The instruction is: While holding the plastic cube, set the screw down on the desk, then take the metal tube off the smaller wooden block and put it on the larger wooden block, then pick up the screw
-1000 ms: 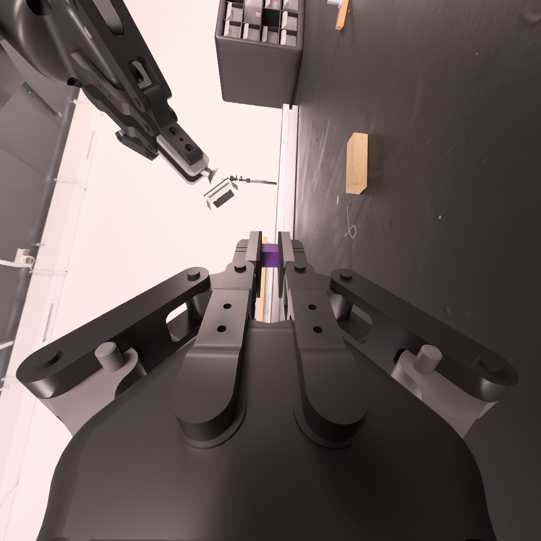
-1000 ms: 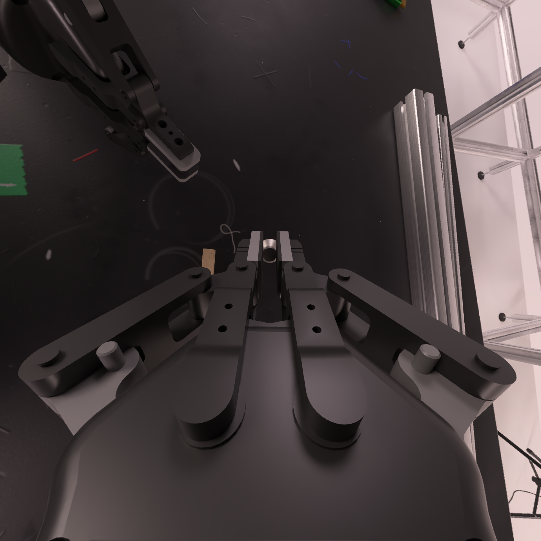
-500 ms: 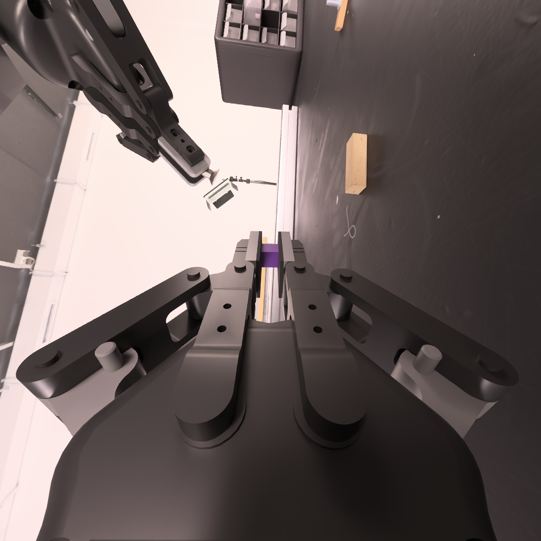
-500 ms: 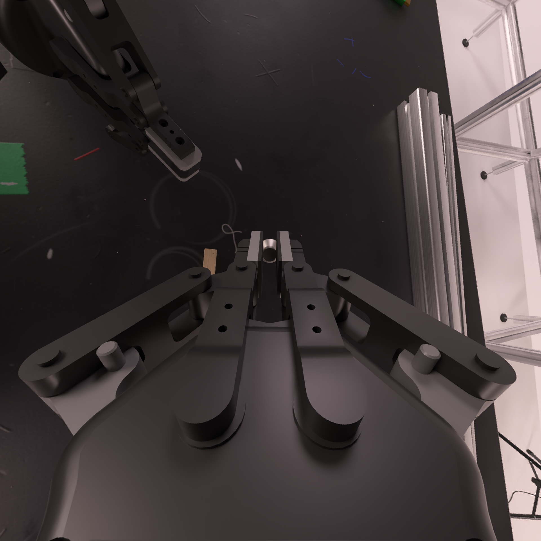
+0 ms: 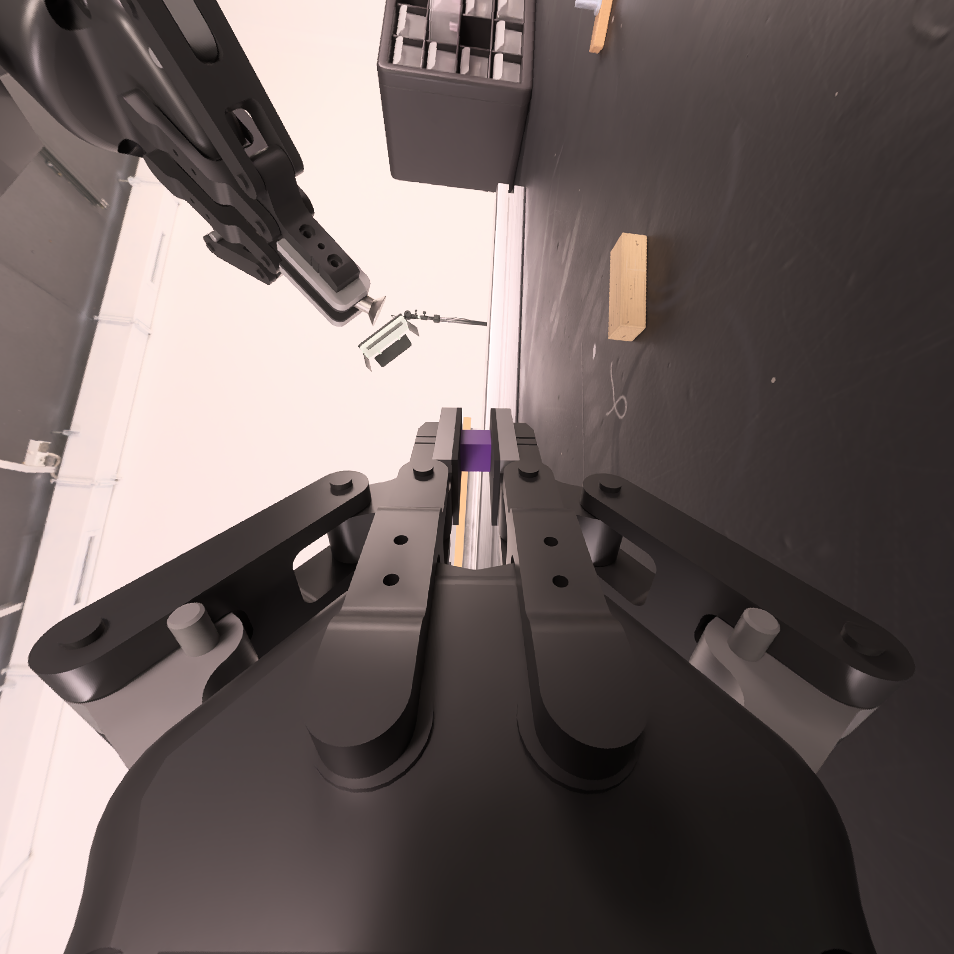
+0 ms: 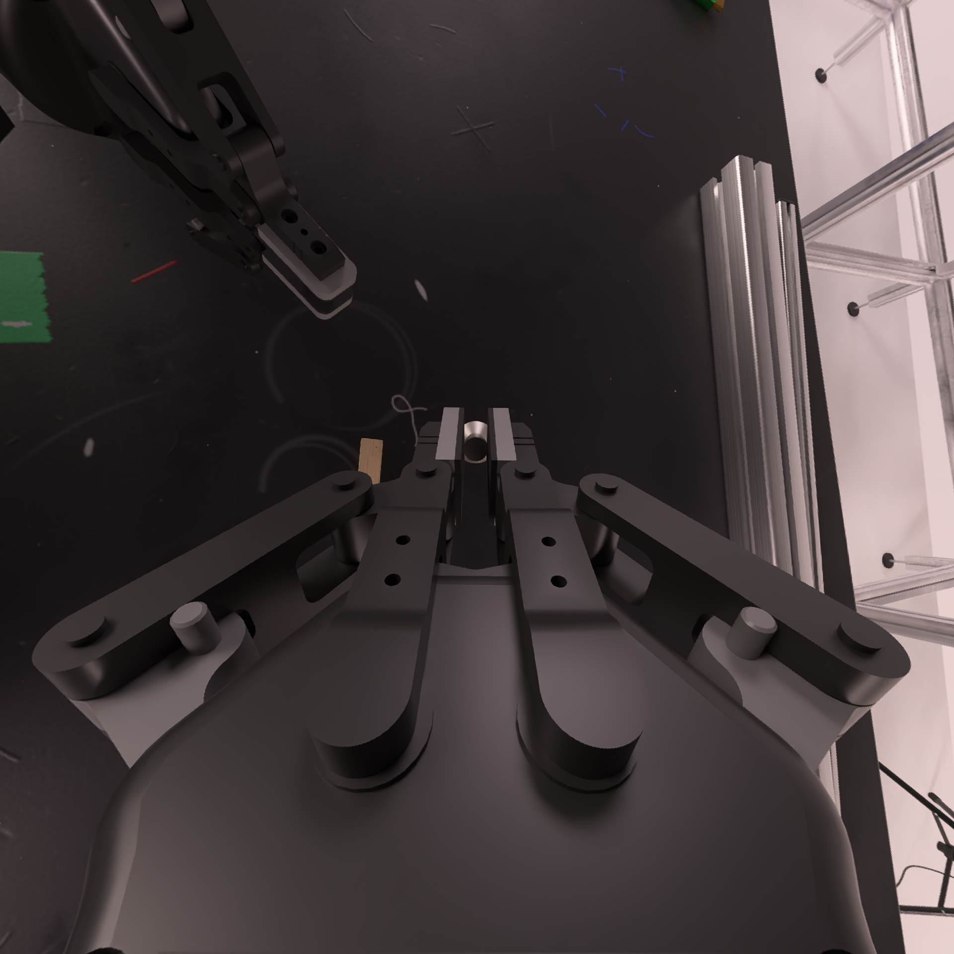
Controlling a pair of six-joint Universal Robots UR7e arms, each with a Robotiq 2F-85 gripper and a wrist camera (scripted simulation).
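Fingers of the left gripper (image 5: 475,439) are clamped on the purple plastic cube (image 5: 475,450), which is held clear of the tabletop (image 5: 774,206). Fingers of the right gripper (image 6: 475,436) are closed on the screw (image 6: 475,441), seen end-on as a small silver head; in the left wrist view the countersunk head is seen projecting from the fingertips, so its long axis runs along the fingers. The screw is judged to be well above the tabletop, with bare dark surface directly beneath it. The first step, setting the screw down, is not yet done. One wooden block (image 5: 628,286) lies flat to the left of the right gripper's fingers, just beside the right gripper's line of descent. A second wooden block (image 5: 599,26) is seen at the far edge with a pale object on it, possibly the metal tube, though this cannot be confirmed. A stack of aluminium rails (image 6: 759,361) and a compartmented bin (image 5: 454,93) bound that edge; room for descent appears open.
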